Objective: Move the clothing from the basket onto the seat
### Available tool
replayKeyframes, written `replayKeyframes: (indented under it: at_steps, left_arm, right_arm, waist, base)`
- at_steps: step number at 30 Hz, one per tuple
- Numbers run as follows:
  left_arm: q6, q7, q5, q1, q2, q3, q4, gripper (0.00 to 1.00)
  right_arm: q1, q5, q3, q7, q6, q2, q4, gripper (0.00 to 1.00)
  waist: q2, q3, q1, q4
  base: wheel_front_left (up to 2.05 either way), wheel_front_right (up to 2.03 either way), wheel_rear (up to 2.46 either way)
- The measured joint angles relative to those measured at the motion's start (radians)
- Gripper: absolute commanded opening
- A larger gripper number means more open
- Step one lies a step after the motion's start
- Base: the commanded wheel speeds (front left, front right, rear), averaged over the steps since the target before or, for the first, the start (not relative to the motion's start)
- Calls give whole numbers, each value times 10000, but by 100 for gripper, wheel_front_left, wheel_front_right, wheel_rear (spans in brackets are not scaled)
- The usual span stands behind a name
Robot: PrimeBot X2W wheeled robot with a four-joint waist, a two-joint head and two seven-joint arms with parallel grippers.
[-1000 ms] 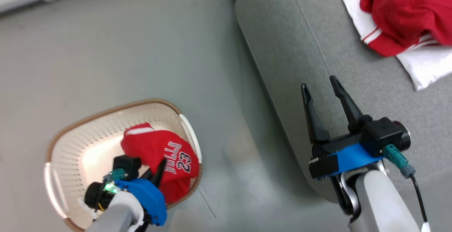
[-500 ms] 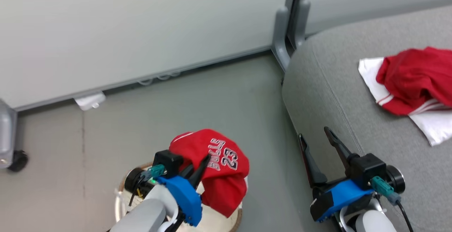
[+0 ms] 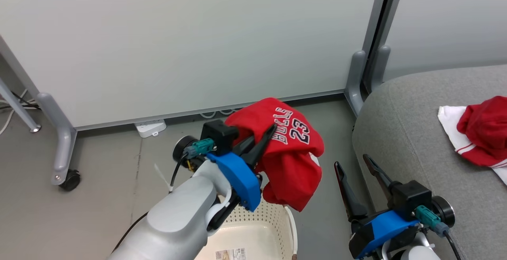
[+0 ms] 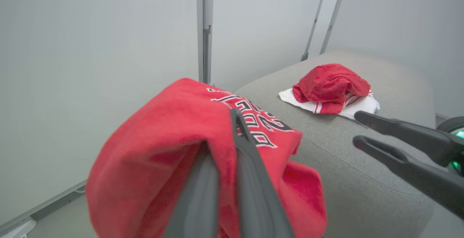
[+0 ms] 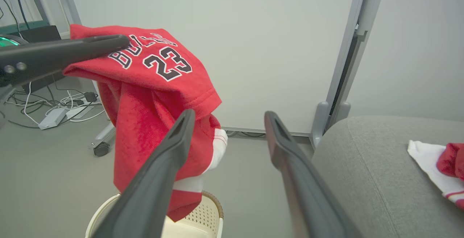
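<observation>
While above basket [image 3: 271, 213], jersey [image 3: 295, 165] near partition post [image 3: 357, 77]

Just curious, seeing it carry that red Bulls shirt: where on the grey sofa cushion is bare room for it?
The sofa cushion is bare from its rounded left edge up to the red-and-white garment, and on the near strip beside the open right gripper. Its right side is crowded by that garment.
</observation>
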Motion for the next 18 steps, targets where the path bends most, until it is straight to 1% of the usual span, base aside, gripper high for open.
replayKeyframes:
  at_steps: [5,13,18]
  left_arm:
    - [0,90,-259,-430,-138,-303,-107,0]
    - [0,117,-541,-442,-188,-648,92,0]
    - [0,94,-656,-489,-201,-805,159,0]
  right_arm:
    - [35,23,107,77,0,0,-4,100]
    - [39,96,351,82,0,0,92,100]
    - [15,146,696,163,0,0,330,100]
  waist:
    - [0,-70,1,206]
    - [0,-40,1,221]
    - [0,-38,1,190]
  base:
    - [0,0,0]
    - [0,0,0]
    - [0,0,0]
